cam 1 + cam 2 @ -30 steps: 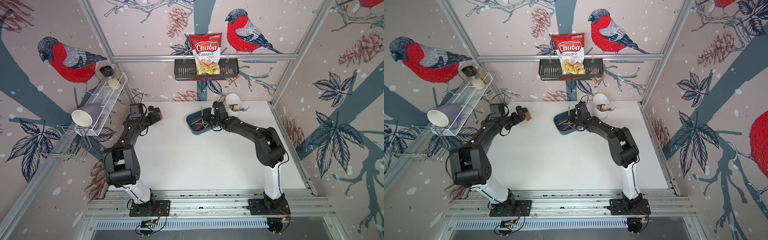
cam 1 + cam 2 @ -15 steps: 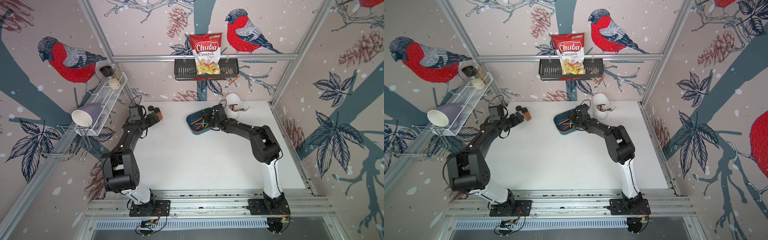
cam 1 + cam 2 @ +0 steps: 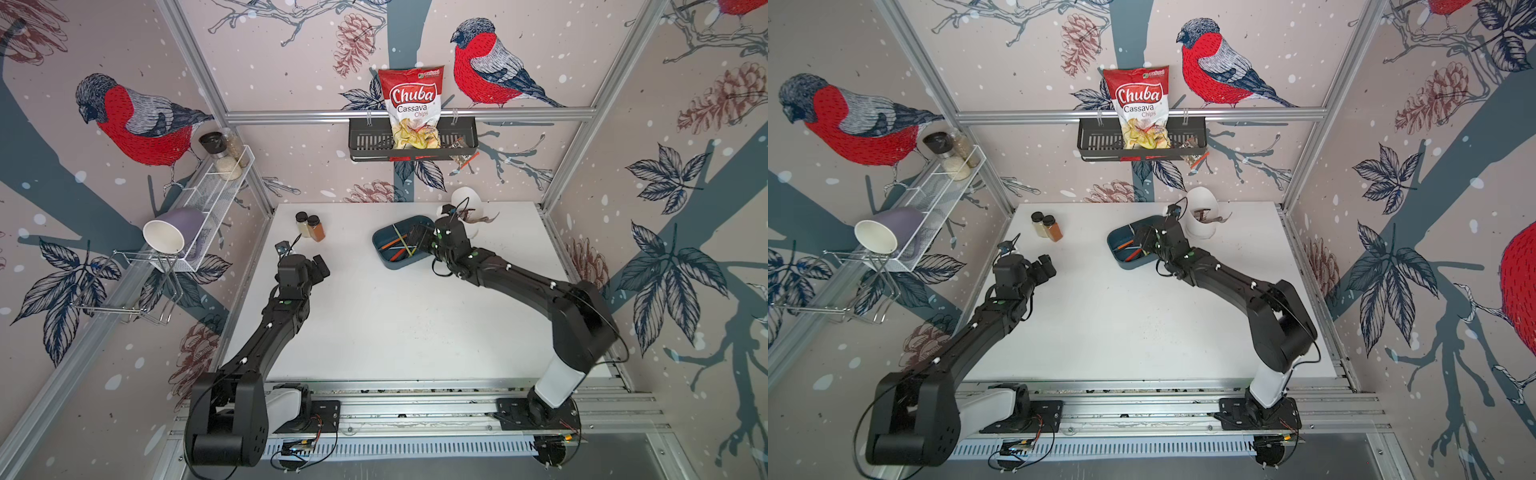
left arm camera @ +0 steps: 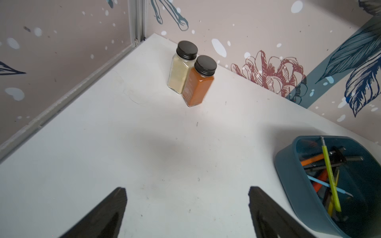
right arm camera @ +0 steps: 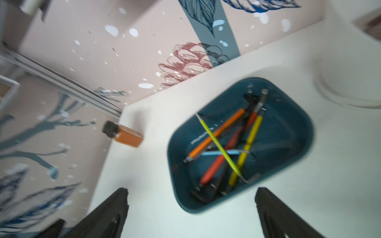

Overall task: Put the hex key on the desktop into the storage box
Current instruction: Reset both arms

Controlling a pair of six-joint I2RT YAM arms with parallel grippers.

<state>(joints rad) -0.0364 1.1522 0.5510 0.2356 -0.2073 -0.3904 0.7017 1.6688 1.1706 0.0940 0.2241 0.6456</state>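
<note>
**Both jaws released, tools lying in the box**

White and matte, the desktop (image 3: 395, 324) starts at the aluminium rail (image 3: 415, 409) where both my bases are bolted.

From the near left corner my left arm (image 3: 266, 332) slants forward and low, forearm almost straight, wrist lifted above bare tabletop. The left gripper (image 4: 187, 189) points at the far left corner. Its jaws are spread wide with nothing between them.

My right arm (image 3: 582, 324) rises from its base to a high elbow, then the forearm runs far and leftward, sloping down to the wrist. The right gripper (image 5: 190, 190) hangs over the near end of the storage box (image 3: 379, 249), tilted down into it. Its jaws stand wide apart and grasp nothing.

Inside the box a crossed heap of slim tools (image 5: 218, 144) lies loose: orange, red, yellow, lime and pale blue shafts, with a dark bent bar at the end closest to my right jaws. Blur in the right wrist view keeps me from telling which of these is the hex key.

Past my left jaws two spice jars (image 4: 189, 76) stand touching. Right of the box sits a white cup (image 3: 467, 203). On the back wall a black basket (image 3: 370, 141) holds a chips bag (image 3: 413, 108).
</note>
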